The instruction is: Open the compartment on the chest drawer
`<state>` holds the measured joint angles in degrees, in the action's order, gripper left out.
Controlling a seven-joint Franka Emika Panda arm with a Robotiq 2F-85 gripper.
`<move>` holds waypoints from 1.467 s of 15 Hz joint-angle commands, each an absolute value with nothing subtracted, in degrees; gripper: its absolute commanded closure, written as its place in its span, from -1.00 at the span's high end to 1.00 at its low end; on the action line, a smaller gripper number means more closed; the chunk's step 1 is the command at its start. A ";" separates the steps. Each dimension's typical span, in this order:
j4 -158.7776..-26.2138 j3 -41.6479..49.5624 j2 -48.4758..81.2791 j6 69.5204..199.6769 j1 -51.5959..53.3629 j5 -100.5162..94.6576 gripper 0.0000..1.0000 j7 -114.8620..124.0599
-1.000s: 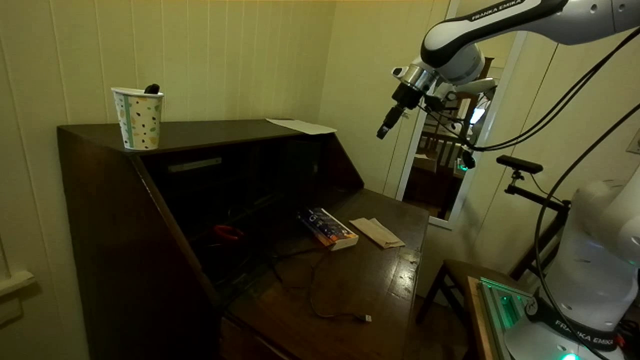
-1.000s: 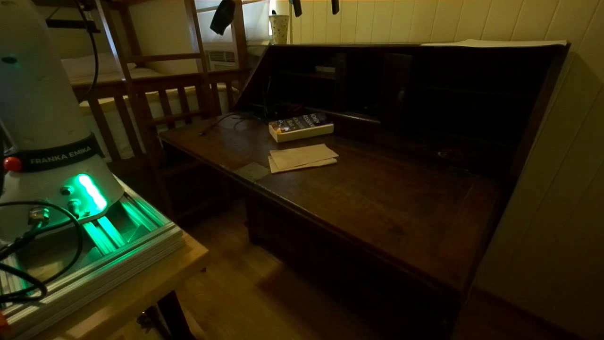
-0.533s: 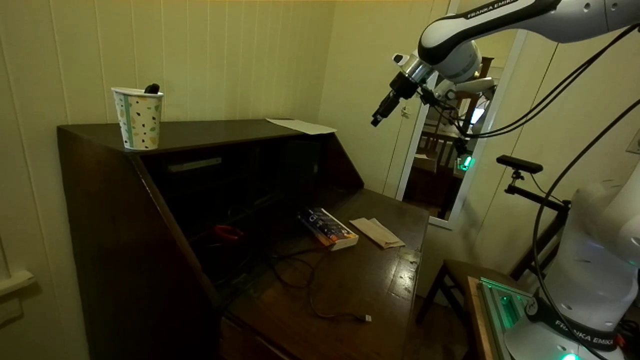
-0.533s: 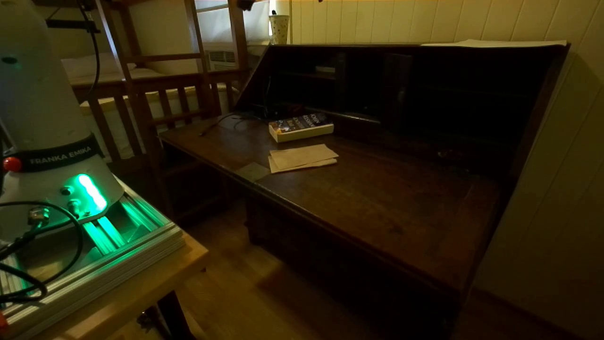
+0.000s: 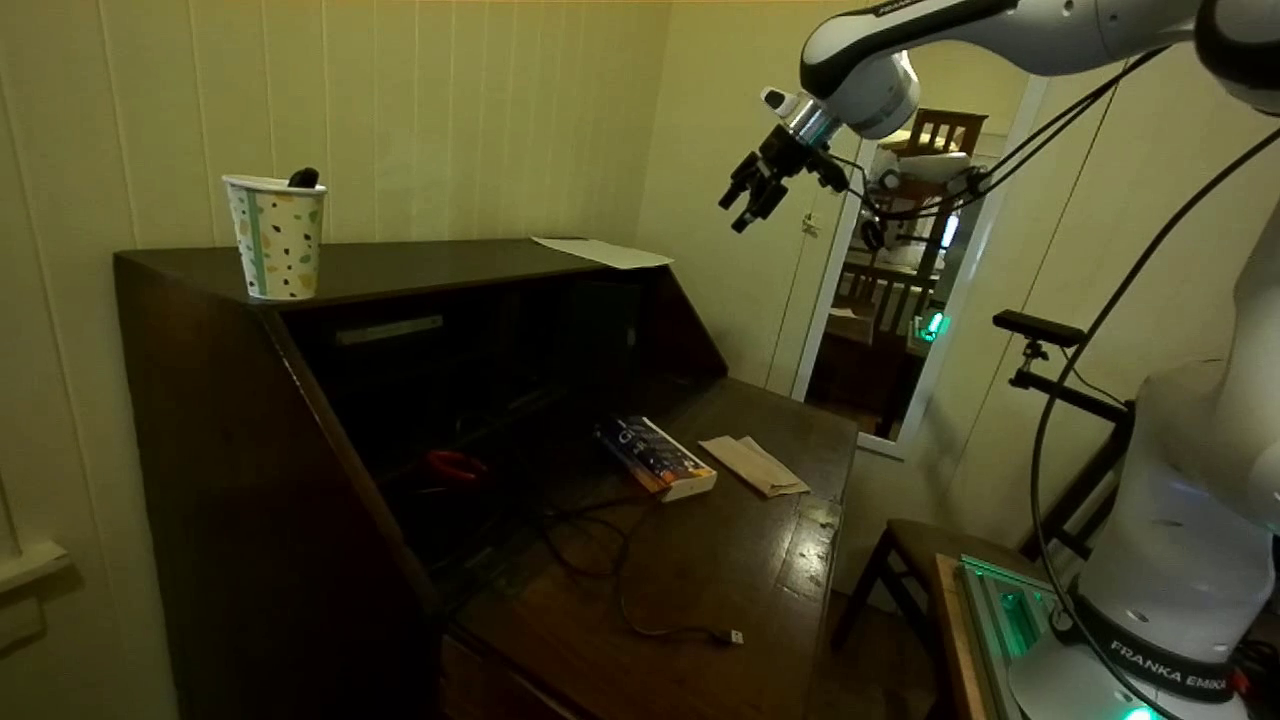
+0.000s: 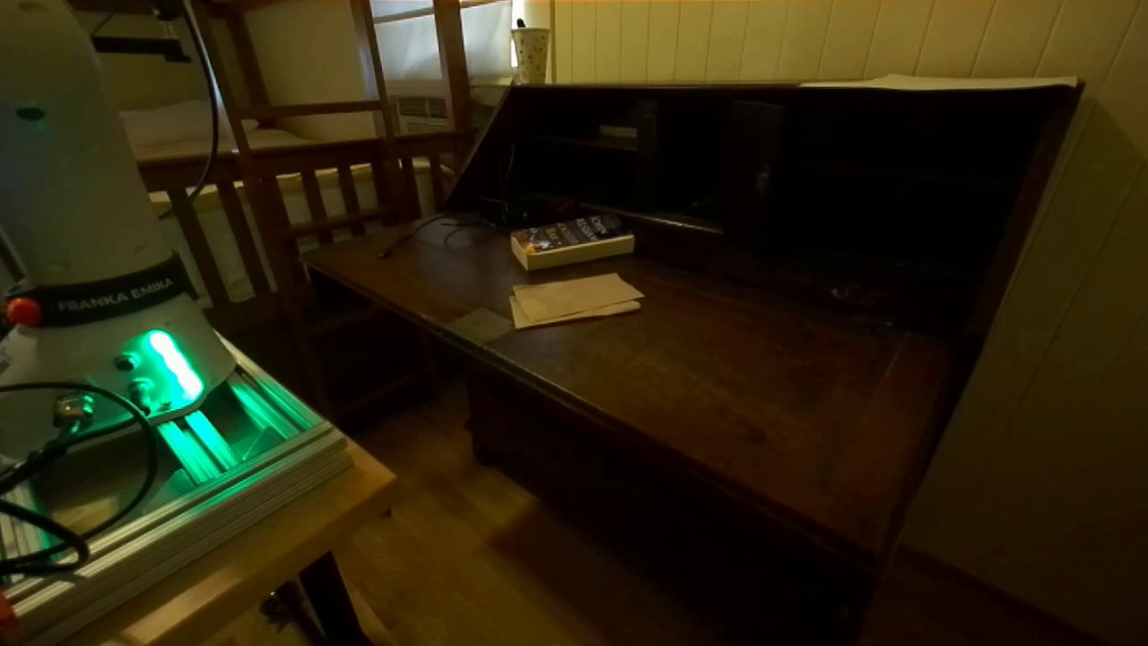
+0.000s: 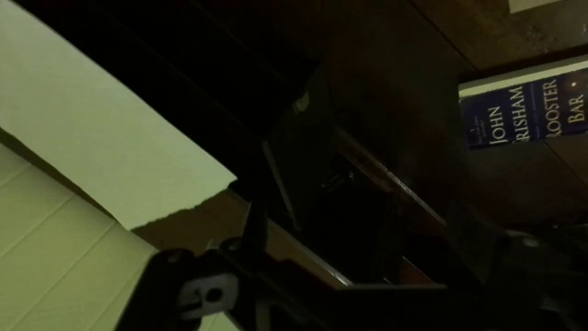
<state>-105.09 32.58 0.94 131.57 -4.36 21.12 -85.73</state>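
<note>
Here, the dark bureau (image 5: 220, 450) stands by a pale wall (image 5: 450, 120), its leaf (image 5: 720, 560) down, bearing a book (image 5: 655, 458) and folded paper (image 5: 755, 465). Higher up, apart from it, the gripper (image 5: 733, 214) hangs in the air, fingers (image 5: 762, 203) spread wide, holding and touching nothing. Compared with half a second ago, it has risen slightly and turned, its fingers no longer overlapping.

The gripper (image 5: 732, 216) is black, with a pale plate (image 7: 206, 281) pierced by a dark hole (image 7: 214, 294) near the jaws. Behind the jaws come a silver collar (image 5: 813, 122), then a rounded white arm (image 5: 1080, 45) with black trim (image 5: 845, 68) and black cables (image 5: 1062, 128). Farthest from the jaws, the white base (image 6: 81, 359) wears a black band (image 6: 112, 298) lettered FRANKA EMIKA and a green light (image 6: 175, 368).
</note>
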 commanded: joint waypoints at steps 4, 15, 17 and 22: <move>-83.64 18.66 21.64 127.64 -17.99 34.05 1.00 -93.68; -83.22 11.28 24.19 127.90 -22.26 30.42 1.00 -93.18; -80.20 10.33 27.50 128.96 -22.15 28.53 1.00 -90.92; -73.63 9.68 32.87 126.93 -21.73 18.22 1.00 -80.86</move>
